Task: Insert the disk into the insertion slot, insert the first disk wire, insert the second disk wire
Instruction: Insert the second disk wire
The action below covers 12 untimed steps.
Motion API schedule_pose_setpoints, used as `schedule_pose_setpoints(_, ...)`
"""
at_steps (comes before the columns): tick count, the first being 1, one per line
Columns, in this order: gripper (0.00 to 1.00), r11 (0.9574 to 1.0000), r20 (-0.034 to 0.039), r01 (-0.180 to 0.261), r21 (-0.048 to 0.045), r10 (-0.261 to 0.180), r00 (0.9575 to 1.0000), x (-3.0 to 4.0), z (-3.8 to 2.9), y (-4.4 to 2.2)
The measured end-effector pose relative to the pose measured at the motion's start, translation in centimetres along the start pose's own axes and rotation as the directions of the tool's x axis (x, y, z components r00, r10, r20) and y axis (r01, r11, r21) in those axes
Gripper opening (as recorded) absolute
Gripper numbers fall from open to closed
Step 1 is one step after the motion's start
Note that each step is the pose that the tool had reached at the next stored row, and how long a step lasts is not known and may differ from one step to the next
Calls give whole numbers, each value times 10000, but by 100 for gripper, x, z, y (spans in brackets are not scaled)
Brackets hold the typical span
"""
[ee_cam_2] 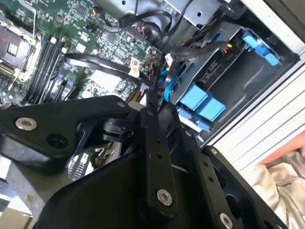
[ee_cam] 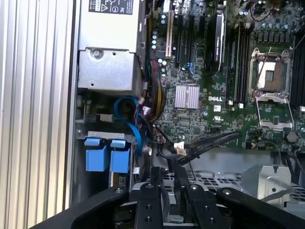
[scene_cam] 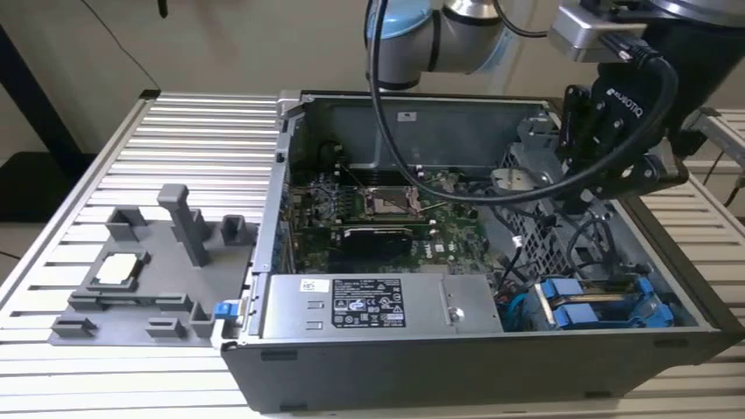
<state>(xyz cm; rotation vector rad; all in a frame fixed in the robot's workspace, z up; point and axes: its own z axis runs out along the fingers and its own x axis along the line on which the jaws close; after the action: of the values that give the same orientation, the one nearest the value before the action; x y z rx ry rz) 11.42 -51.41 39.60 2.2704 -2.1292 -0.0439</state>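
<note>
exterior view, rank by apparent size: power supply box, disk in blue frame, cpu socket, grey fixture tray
1. grey fixture tray
2. power supply box
3. disk in blue frame
4. cpu socket

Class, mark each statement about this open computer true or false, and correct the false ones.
1. The computer case is open, with its motherboard showing. True.
2. The disk lies on the table outside the case. False: it sits inside the case, beside the power supply box.
3. The gripper hangs over the inside of the case. True.
4. The power supply box is bare. False: it bears a label.
</note>
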Motion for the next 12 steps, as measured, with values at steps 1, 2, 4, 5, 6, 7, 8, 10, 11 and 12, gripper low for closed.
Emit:
schedule_pose_setpoints(1,27,10000,-7,60,46,-60,10000,0,1,4)
schedule_pose_setpoints(2,27,9999,-14,96,105,-96,10000,-1,2,12)
schedule_pose_setpoints(4,27,9997,-26,128,230,-127,9999,-3,6,41)
schedule_pose_setpoints(5,27,9995,-32,142,292,-141,9999,-4,6,57)
schedule_pose_setpoints(6,27,9992,-39,161,368,-159,9999,-5,8,68)
schedule_pose_setpoints(7,27,9988,-46,188,450,-186,9998,-5,12,75)
schedule_pose_setpoints(8,27,9984,-53,220,526,-217,9997,-6,18,82)
schedule_pose_setpoints(10,27,9976,-80,278,635,-273,9996,-12,34,97)
schedule_pose_setpoints(11,27,9974,-103,311,650,-305,9995,-17,44,105)
schedule_pose_setpoints(12,27,9972,-125,349,662,-341,9993,-23,55,113)
